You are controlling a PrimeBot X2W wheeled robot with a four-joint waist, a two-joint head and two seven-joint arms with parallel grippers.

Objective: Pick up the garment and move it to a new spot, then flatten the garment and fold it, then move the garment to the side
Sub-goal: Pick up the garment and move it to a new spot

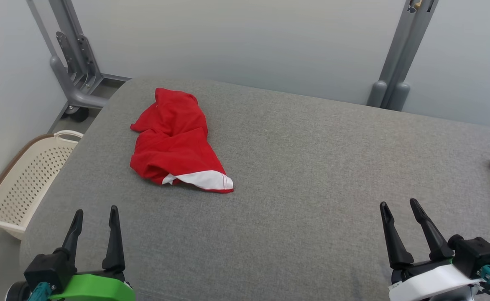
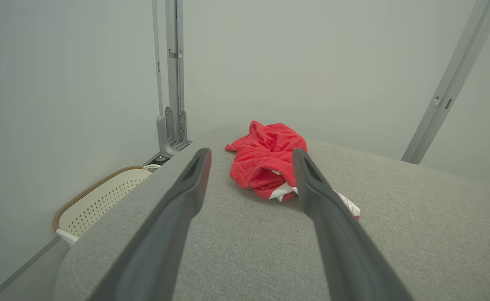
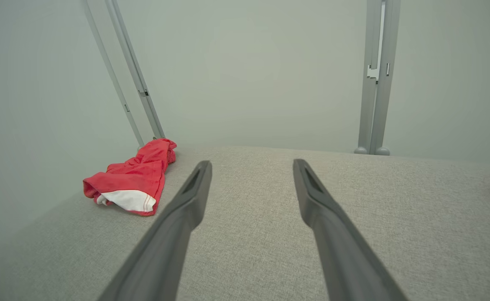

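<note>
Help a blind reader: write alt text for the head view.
A crumpled red garment with a white hem lies toward the far left of a grey padded surface. The left gripper and right gripper, both open, sit at the near corners, clear of it; a cream basket stands left of the surface.

Crumpled red garment (image 1: 174,140), far-left tbl.

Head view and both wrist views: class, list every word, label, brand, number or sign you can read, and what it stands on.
No text can be read anywhere.
The red garment shows plain red cloth and a white band, no print.
The cream basket, the grey padded surface and the grey metal posts carry no legible marks.
</note>
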